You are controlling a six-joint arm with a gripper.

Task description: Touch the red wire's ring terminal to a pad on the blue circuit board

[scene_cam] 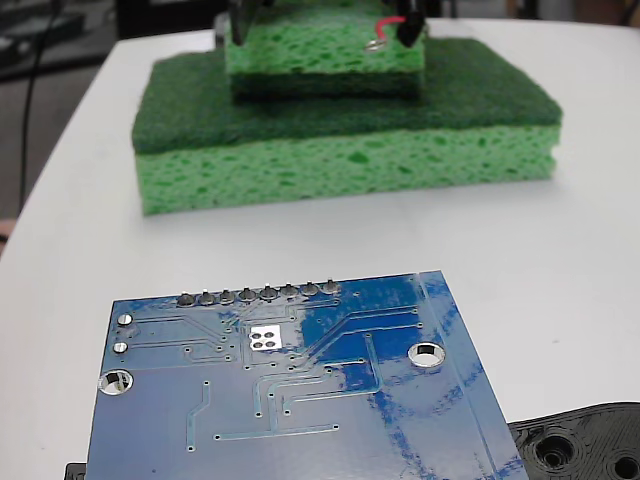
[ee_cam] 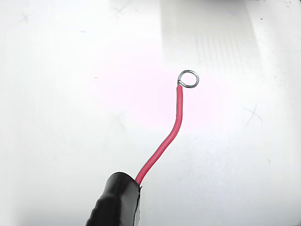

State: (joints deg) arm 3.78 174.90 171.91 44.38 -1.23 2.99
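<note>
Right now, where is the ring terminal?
In the fixed view, the ring terminal hangs at the top, in front of the upper green sponge, far behind the blue circuit board.

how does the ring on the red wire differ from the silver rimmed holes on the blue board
The tiny silver wire-loop ring terminal is a bare open loop at the end of the thin red insulated wire; the silver-rimmed mounting hole is a hole set flush in the glossy blue rectangular circuit board.
In the fixed view the ring terminal sits far back by the green sponges, well away from the board; the hole lies near the camera.
Both are round, silver and open-centred.
</note>
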